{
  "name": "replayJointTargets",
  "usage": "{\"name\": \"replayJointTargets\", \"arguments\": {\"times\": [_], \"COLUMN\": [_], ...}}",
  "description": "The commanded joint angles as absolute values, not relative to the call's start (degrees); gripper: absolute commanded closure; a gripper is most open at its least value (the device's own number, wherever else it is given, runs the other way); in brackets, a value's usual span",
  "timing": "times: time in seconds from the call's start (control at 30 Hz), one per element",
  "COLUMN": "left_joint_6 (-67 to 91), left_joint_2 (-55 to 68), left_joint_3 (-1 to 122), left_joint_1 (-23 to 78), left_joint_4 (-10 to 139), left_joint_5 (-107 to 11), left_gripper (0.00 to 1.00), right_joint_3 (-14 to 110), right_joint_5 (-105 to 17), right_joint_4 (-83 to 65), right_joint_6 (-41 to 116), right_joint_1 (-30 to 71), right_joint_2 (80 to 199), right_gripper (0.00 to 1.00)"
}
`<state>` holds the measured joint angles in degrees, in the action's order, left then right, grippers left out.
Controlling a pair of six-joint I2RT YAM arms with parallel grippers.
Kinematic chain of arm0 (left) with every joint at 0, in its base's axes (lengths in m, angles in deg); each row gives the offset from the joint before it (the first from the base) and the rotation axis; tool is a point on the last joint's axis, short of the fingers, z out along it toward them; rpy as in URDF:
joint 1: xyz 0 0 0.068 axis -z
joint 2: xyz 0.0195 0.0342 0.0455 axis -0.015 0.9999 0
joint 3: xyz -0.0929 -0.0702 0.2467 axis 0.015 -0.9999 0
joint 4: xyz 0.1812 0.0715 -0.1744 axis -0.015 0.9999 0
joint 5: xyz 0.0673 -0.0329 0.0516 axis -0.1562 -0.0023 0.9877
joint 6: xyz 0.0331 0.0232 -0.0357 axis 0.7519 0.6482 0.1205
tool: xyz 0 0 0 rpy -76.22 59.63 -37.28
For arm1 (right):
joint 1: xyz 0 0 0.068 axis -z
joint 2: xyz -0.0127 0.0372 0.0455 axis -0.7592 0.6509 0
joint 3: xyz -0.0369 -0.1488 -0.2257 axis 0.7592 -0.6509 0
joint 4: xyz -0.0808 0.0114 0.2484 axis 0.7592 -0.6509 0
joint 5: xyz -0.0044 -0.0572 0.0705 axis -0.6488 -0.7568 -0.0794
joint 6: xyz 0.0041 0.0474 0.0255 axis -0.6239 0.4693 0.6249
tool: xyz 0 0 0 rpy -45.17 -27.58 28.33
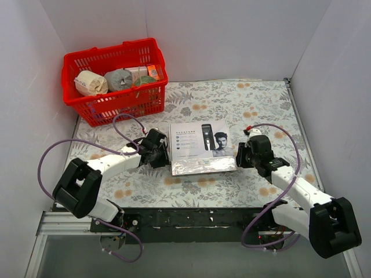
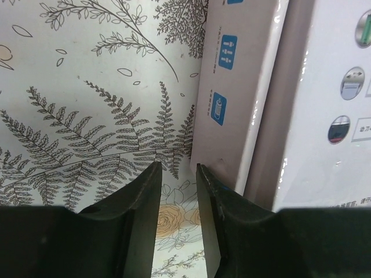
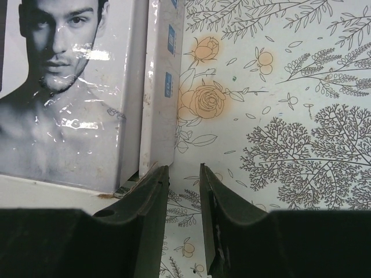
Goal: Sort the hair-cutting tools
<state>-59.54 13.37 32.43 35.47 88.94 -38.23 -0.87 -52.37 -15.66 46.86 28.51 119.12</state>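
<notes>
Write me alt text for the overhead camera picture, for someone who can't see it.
A closed grey-white kit box lies flat mid-table on a floral cloth, with the left gripper at its left edge and the right gripper at its right edge. A red basket of rolls stands at the far left corner.

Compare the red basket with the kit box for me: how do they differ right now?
The red basket is open-topped, its rolls showing; the kit box is closed, contents hidden. The basket is red lattice; the box is glossy grey-white with a man's photo. The basket sits far left, away from the arms; the box lies centre, between the left gripper and right gripper. Both rest on the floral cloth.
</notes>
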Motion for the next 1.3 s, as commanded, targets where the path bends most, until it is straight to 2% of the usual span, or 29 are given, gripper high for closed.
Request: {"name": "replayJointTargets", "arguments": {"times": [0.0,0.67,1.27], "left_joint_6": [-60.3,-61.0,-60.0], "left_joint_2": [13.4,9.2,7.2], "left_joint_3": [32.1,32.1,31.4], "left_joint_1": [36.9,38.0,39.0], "left_joint_4": [88.6,90.0,89.7], "left_joint_5": [-38.4,-39.5,-48.2], "left_gripper": [0.7,0.7,0.7], "right_joint_3": [-0.8,0.3,2.9], "right_joint_5": [-51.6,-49.6,-43.8], "right_joint_4": [-16.5,-20.9,-23.2], "right_joint_6": [46.9,47.5,46.1], "right_joint_1": [27.6,24.3,23.6], "right_joint_2": [116.8,114.6,116.4], "right_gripper": [0.64,0.64,0.64]}}
